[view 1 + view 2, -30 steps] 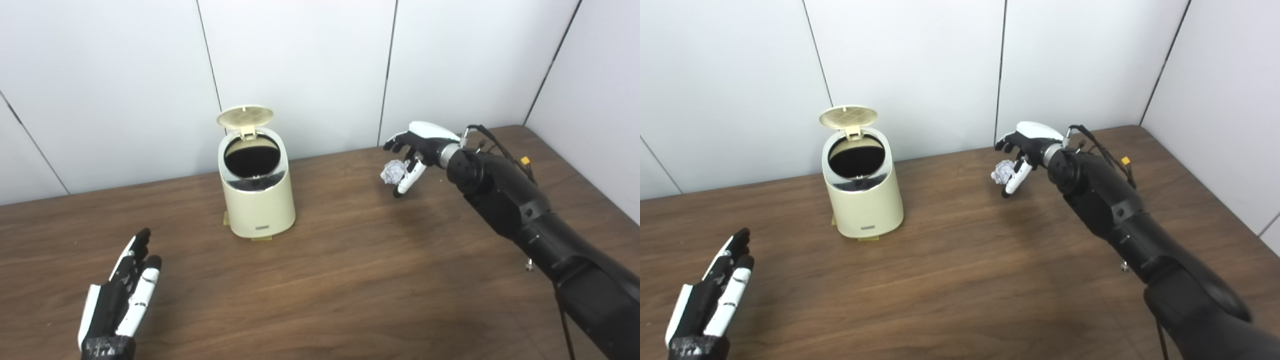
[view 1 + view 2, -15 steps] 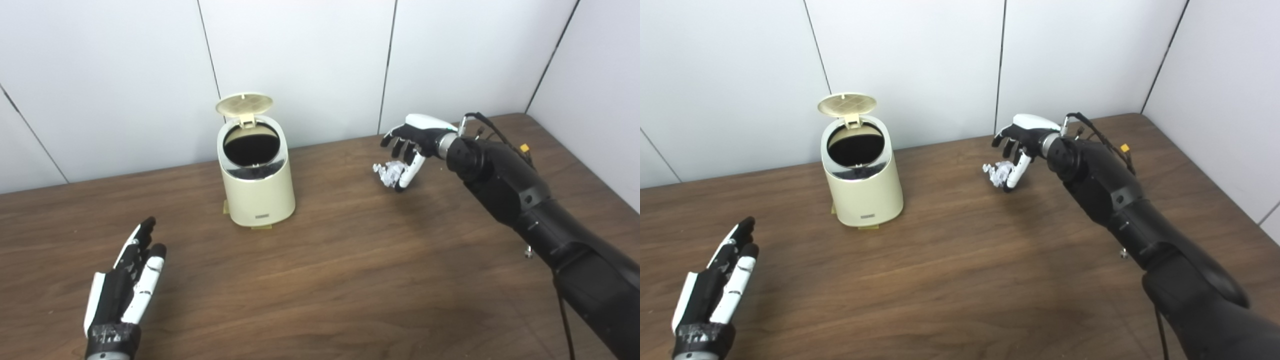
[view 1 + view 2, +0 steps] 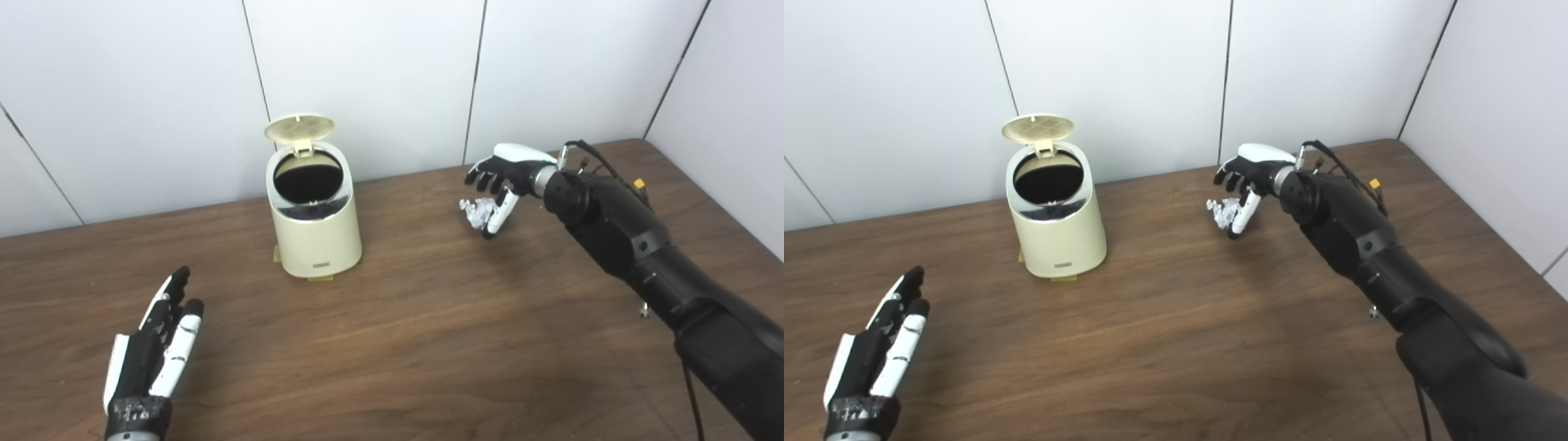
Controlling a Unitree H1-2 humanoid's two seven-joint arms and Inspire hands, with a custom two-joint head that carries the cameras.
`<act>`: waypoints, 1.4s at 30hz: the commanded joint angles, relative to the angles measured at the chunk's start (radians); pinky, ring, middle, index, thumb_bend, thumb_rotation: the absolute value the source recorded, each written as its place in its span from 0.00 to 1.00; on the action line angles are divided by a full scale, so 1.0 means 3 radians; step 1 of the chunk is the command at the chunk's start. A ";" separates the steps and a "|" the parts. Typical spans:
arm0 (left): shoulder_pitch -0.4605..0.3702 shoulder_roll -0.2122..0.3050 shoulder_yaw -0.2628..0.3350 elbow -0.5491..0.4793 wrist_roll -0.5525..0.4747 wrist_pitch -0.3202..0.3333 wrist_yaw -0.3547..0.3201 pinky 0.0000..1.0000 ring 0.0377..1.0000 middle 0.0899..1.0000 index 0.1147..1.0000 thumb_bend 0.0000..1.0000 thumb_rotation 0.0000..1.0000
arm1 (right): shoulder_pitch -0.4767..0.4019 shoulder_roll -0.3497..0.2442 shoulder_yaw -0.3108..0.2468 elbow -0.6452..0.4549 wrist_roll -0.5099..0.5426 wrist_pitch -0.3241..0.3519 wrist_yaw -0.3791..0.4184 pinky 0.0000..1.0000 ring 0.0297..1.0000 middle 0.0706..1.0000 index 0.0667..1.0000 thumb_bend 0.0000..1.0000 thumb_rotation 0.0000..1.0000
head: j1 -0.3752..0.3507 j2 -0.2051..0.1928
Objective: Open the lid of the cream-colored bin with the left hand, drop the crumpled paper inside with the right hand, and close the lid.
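Note:
The cream-colored bin (image 3: 315, 229) stands upright at the back of the wooden table, its round lid (image 3: 299, 128) flipped up and the dark opening showing. Well to its right, my right hand (image 3: 505, 177) hovers low over the table. A small white crumpled paper (image 3: 477, 211) sits between its curled fingers and its thumb (image 3: 497, 215), loosely pinched. My left hand (image 3: 153, 349) is raised upright and open near the front left, far from the bin and holding nothing.
White wall panels close off the back, and another runs along the right side behind the table's far right corner (image 3: 637, 144). A small metal bit (image 3: 644, 312) hangs from my right forearm.
The camera has tilted, so the whole picture has shifted. My right hand has dipped a little lower with the paper. The left hand and the bin have stayed put.

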 commanded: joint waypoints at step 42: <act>-0.0059 0.0021 0.0077 -0.0184 -0.0087 -0.0034 -0.0034 1.00 1.00 0.96 0.96 0.54 0.66 | -0.0091 -0.0098 0.0016 -0.0439 -0.0245 0.0236 0.0387 0.64 0.73 0.74 0.71 1.00 0.08 | -0.0041 -0.0005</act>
